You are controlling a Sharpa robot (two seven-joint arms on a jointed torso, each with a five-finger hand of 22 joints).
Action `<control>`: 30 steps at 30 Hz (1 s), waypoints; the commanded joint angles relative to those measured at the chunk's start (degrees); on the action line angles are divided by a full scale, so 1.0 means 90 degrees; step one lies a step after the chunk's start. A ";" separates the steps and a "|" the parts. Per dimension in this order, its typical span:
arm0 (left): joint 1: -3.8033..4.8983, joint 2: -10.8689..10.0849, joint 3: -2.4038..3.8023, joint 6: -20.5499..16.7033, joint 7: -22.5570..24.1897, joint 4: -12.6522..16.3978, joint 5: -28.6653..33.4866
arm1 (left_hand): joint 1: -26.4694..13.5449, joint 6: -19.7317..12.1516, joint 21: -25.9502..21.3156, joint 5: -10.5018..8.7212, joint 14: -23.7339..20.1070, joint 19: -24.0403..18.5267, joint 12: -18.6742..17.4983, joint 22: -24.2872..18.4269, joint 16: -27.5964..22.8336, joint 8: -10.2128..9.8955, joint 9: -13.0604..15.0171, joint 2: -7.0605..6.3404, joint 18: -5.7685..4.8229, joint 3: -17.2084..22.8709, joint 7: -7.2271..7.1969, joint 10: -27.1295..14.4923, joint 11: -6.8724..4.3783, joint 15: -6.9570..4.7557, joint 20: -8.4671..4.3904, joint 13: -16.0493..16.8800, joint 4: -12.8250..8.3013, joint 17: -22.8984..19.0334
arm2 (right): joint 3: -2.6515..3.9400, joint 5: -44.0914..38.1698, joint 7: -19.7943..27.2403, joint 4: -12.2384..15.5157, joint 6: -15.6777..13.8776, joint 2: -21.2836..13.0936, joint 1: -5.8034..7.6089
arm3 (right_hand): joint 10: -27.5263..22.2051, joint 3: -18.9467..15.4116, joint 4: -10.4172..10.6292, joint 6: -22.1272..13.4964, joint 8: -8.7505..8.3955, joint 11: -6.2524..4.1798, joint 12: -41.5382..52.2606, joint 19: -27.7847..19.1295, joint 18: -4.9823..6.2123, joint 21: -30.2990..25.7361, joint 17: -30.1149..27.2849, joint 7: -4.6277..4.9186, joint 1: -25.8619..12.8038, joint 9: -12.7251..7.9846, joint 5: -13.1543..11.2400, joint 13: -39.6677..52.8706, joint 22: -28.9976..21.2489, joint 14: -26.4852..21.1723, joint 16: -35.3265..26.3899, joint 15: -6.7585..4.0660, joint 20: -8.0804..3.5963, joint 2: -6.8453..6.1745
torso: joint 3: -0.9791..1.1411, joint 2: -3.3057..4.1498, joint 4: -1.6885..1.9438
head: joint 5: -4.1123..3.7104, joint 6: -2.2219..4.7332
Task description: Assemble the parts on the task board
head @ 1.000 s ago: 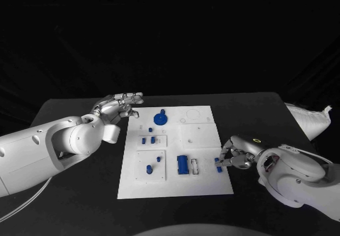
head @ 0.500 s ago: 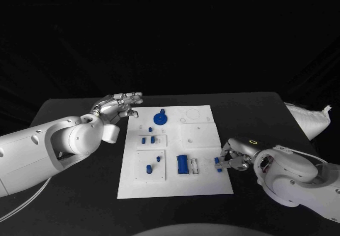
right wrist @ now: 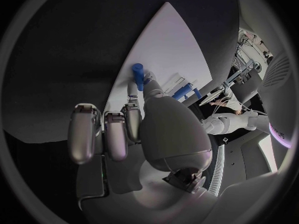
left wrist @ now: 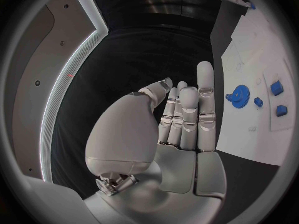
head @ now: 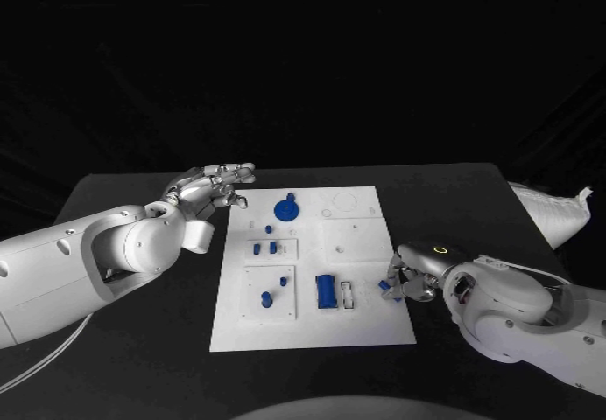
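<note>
Task board (head: 360,241): your landmark, a white plate lying flat in the middle of the black table (head: 126,350); take every place below from it.

Right hand (head: 406,282): at the board's right edge, towards its near end; you see a small blue peg (head: 384,285) pinched between the thumb and a fingertip, just over the board's margin; in the right wrist view the peg (right wrist: 137,76) stands out beyond the fingertips (right wrist: 132,88) while the other fingers curl in side by side.

Left hand (head: 210,188): off the board's far left corner, above the table, apart from the board; in the left wrist view its fingers (left wrist: 206,97) are straight and close together, with nothing in them.

Parts on the board, for your tally: a blue gear (head: 286,210) near the far end, left of centre; two small blue blocks (head: 264,248) in a framed recess towards the left side, nearer than the gear; a blue cylinder (head: 326,291) lying near the middle of the near end, beside the right hand's spot; a small blue piece (head: 266,300) in the near left recess, with another (head: 285,282) just beyond it.
</note>
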 commanded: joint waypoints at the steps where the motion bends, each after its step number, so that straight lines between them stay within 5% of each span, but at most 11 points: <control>1: 0.0002 0.0005 0.0003 0.0117 0.0029 0.0014 -0.0021 | -0.0028 -0.0037 -0.0026 0.0021 -0.0037 -0.0036 0.0037 0.0007 0.0022 0.0040 -0.0006 0.0002 0.0060 -0.0028 -0.0009 -0.0045 0.0002 0.0013 -0.0012 0.0008 0.0005 -0.0007 | -0.0062 -0.0462 -0.0069 -0.0090 0.0715 0.0069 -0.0091 | 0.0157 0.0274 -0.0176 0.0013 -0.0053 -0.0074 -0.0036 0.0026 -0.0063 -0.0013 0.0918 -0.0029 0.0731 -0.0083 -0.0034 -0.0498 0.0016 0.0525 0.0004 -0.0054 -0.0046 0.0508 | -0.0001 0.0000 -0.0001 | -0.0003 -0.0015; 6: 0.0002 0.0007 0.0002 0.0115 0.0026 0.0015 -0.0021 | -0.0018 -0.0045 -0.0027 0.0023 -0.0042 -0.0040 0.0059 0.0008 0.0027 0.0052 -0.0005 0.0007 0.0060 -0.0026 -0.0008 -0.0059 0.0003 0.0014 -0.0011 0.0008 -0.0006 -0.0014 | -0.0063 -0.0634 -0.0070 -0.0130 0.0947 0.0150 -0.0120 | 0.0143 0.0599 -0.0370 0.0033 -0.0134 -0.0043 -0.0075 0.0027 -0.0069 -0.0013 0.0930 0.0008 0.0780 -0.0131 -0.0016 -0.0506 0.0029 0.0526 0.0007 -0.0025 -0.0023 0.0409 | 0.0000 -0.0006 0.0002 | -0.0006 -0.0023; 13: 0.0002 0.0007 0.0002 0.0116 0.0025 0.0020 -0.0021 | -0.0016 -0.0046 -0.0027 0.0023 -0.0043 -0.0040 0.0061 0.0008 0.0028 0.0053 -0.0005 0.0008 0.0061 -0.0025 -0.0008 -0.0060 0.0003 0.0014 -0.0010 0.0008 -0.0008 -0.0014 | -0.0065 -0.0618 -0.0070 -0.0160 0.0990 0.0211 -0.0134 | 0.0150 0.0896 -0.0301 0.0042 -0.0263 -0.0024 -0.0096 0.0031 -0.0070 -0.0008 0.0942 0.0030 0.0442 -0.0226 0.0090 -0.0507 0.0045 0.0529 0.0010 0.0000 0.0005 0.0318 | -0.0004 -0.0006 -0.0001 | -0.0007 -0.0022; 16: 0.0002 0.0006 0.0001 0.0116 0.0025 0.0024 -0.0021 | -0.0008 -0.0048 -0.0027 0.0024 -0.0045 -0.0041 0.0069 0.0009 0.0030 0.0057 -0.0005 0.0011 0.0061 -0.0022 -0.0009 -0.0065 0.0003 0.0014 -0.0010 0.0009 -0.0016 -0.0015 | -0.0065 -0.0442 -0.0069 -0.0164 0.0824 0.0217 -0.0136 | 0.0158 0.1123 -0.0209 0.0038 -0.0330 -0.0011 -0.0100 0.0038 -0.0072 0.0001 0.0955 0.0027 0.0252 -0.0276 0.0399 -0.0504 0.0062 0.0532 0.0016 0.0000 0.0007 0.0329 | -0.0004 -0.0007 0.0001 | -0.0009 -0.0019; 22: 0.0002 0.0000 0.0001 0.0112 0.0024 0.0030 -0.0023 | -0.0008 -0.0048 -0.0027 0.0024 -0.0045 -0.0041 0.0069 0.0009 0.0030 0.0057 -0.0005 0.0011 0.0061 -0.0022 -0.0009 -0.0065 0.0003 0.0014 -0.0010 0.0009 -0.0016 -0.0015 | -0.0064 0.0228 -0.0078 -0.0157 0.0413 0.0203 -0.0136 | 0.0178 0.1748 -0.0148 0.0032 -0.0437 0.0005 -0.0079 0.0052 -0.0077 0.0023 0.0986 0.0060 0.0068 -0.0373 0.0577 -0.0481 0.0098 0.0539 0.0033 0.0013 0.0015 0.0331 | -0.0004 -0.0007 0.0003 | -0.0013 -0.0022; 26: 0.0002 -0.0001 0.0001 0.0110 0.0025 0.0033 -0.0024 | -0.0008 -0.0048 -0.0027 0.0024 -0.0045 -0.0041 0.0069 0.0009 0.0030 0.0057 -0.0005 0.0011 0.0061 -0.0022 -0.0009 -0.0065 0.0003 0.0014 -0.0010 0.0009 -0.0016 -0.0015 | -0.0063 0.0550 -0.0099 -0.0115 0.0019 0.0186 -0.0135 | 0.0209 0.2344 -0.0141 0.0099 -0.0463 -0.0006 -0.0030 0.0064 -0.0082 0.0042 0.1023 0.0051 -0.0192 -0.0435 0.0597 -0.0444 0.0131 0.0547 0.0052 0.0023 0.0025 0.0099 | -0.0003 -0.0006 0.0000 | 0.0000 -0.0022; 30: 0.0002 -0.0002 0.0001 0.0110 0.0028 0.0036 -0.0024 | -0.0008 -0.0048 -0.0027 0.0024 -0.0045 -0.0041 0.0069 0.0009 0.0030 0.0057 -0.0005 0.0011 0.0061 -0.0022 -0.0009 -0.0065 0.0003 0.0014 -0.0010 0.0009 -0.0016 -0.0015 | -0.0059 0.0768 -0.0124 -0.0025 -0.0430 0.0157 -0.0131 | 0.0242 0.2545 -0.0113 0.0154 -0.0453 -0.0009 0.0050 0.0077 -0.0089 0.0064 0.1059 0.0050 -0.0371 -0.0449 0.0590 -0.0395 0.0166 0.0554 0.0073 0.0014 0.0022 -0.0031 | -0.0005 -0.0007 0.0003 | -0.0008 -0.0023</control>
